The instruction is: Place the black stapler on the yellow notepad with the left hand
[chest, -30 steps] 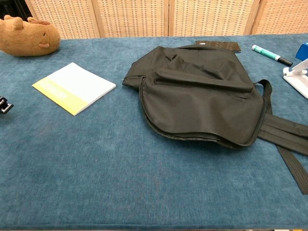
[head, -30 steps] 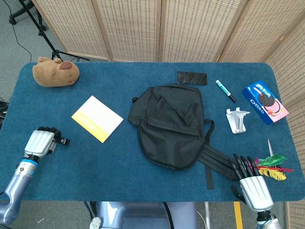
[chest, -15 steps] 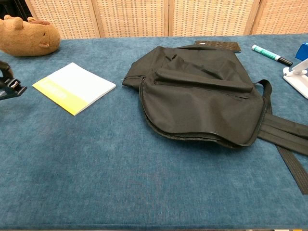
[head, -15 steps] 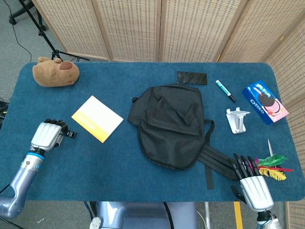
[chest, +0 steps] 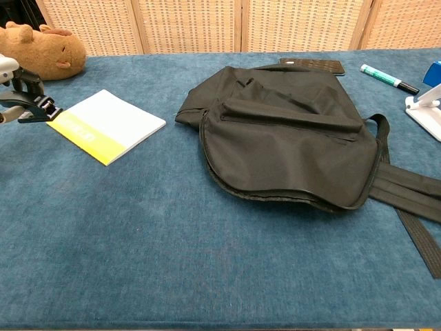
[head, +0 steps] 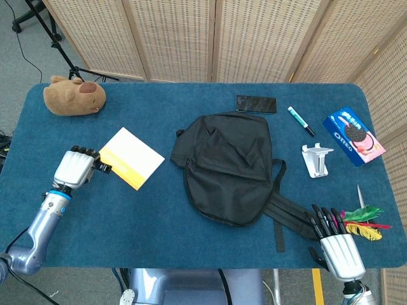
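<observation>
My left hand (head: 75,168) grips the black stapler (head: 102,168), whose tip pokes out toward the right. The hand hangs just left of the yellow notepad (head: 130,157), with the stapler's tip at the pad's left corner. In the chest view the stapler (chest: 36,107) shows raised at the far left, its front end just over the notepad's (chest: 107,125) yellow edge, with little of the left hand (chest: 5,110) in frame. My right hand (head: 336,244) rests at the table's near right edge, fingers stretched out and holding nothing.
A black bag (head: 229,166) with straps fills the table's middle. A plush brown animal (head: 74,96) lies far left. At the back and right are a phone (head: 256,103), a green marker (head: 300,120), a white stand (head: 316,158), an Oreo box (head: 353,136) and coloured feathers (head: 364,222).
My left hand has carried the stapler up and to the right, from the table's left edge to the notepad's left corner. The right hand has stayed still.
</observation>
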